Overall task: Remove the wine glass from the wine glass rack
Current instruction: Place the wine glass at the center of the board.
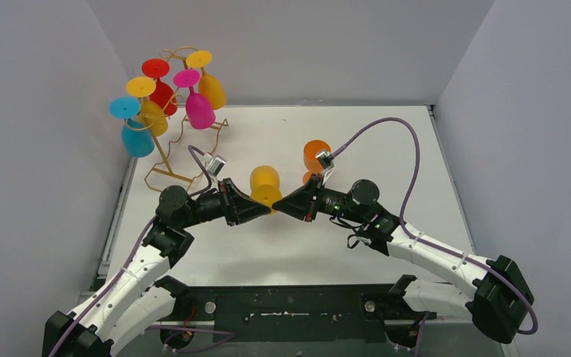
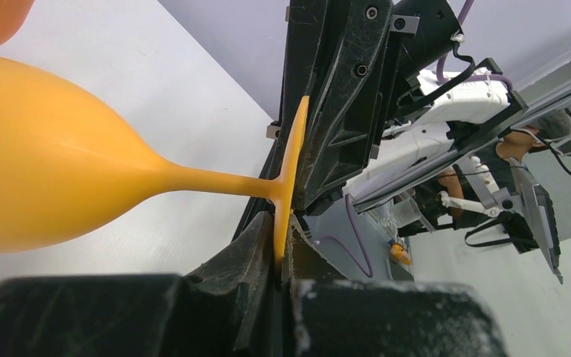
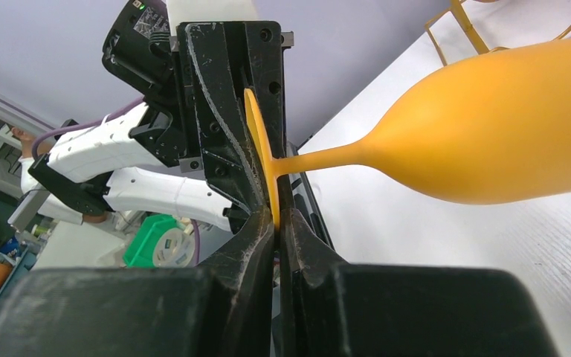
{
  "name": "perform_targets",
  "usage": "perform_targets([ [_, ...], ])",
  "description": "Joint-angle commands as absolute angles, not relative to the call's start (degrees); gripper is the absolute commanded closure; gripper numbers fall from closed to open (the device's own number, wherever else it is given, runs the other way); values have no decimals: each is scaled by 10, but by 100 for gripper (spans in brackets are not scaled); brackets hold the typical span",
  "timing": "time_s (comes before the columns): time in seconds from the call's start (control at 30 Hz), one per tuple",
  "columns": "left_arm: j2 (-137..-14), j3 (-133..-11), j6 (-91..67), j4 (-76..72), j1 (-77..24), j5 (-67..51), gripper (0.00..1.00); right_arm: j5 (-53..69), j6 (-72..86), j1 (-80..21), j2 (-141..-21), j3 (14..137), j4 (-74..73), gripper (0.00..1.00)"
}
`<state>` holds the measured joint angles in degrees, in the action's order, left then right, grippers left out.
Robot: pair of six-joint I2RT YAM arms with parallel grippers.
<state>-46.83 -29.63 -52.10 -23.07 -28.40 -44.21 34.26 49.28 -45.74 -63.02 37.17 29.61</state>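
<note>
1. Right of the wine glass rack and nearer the arm bases, well apart from its wire frame, a yellow-orange wine glass is held off the rack between the two grippers.
2. The left gripper reaches in from the rack's side. Its jaws are clamped tight on the rim of the glass's flat foot, which the left wrist view shows edge-on and pinched at its lower edge by the gripper.
3. The right gripper comes from the side away from the rack and meets the left one tip to tip. It too is closed on the foot, and the right wrist view shows the thin disc squeezed between its fingers.
4. The stem runs from the foot to the bowl, which points away from the arm bases. Whether the bowl touches the table cannot be told.
5. On the rack, five glasses hang upside down with their feet uppermost: blue, yellow, red, magenta and amber.
6. Further right of the rack than the held glass, an orange glass is on the table just behind the right gripper.
</note>
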Motion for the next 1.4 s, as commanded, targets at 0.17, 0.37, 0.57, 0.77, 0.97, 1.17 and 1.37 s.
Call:
perform_targets([
  [0.17, -458, -309, -512, -279, -287, -443, 90, 349, 479, -458, -633, 375, 316, 100],
  [0.37, -456, -307, -508, -282, -287, -436, 95, 349, 479, -458, -631, 379, 313, 100],
  [0.57, -444, -303, -500, -268, -287, -423, 100, 348, 476, -458, -631, 381, 296, 100],
  [0.77, -404, -284, -463, -256, -287, -390, 100, 342, 474, -458, -625, 385, 287, 57],
  [0.97, -376, -266, -379, -231, -288, -418, 100, 302, 455, -455, -596, 403, 247, 41],
  [1.17, -349, -224, -305, -225, -288, -438, 100, 229, 393, -443, -542, 430, 170, 23],
  [1.37, -276, -155, -243, -280, -289, -430, 100, 88, 356, -425, -530, 460, 38, 11],
])
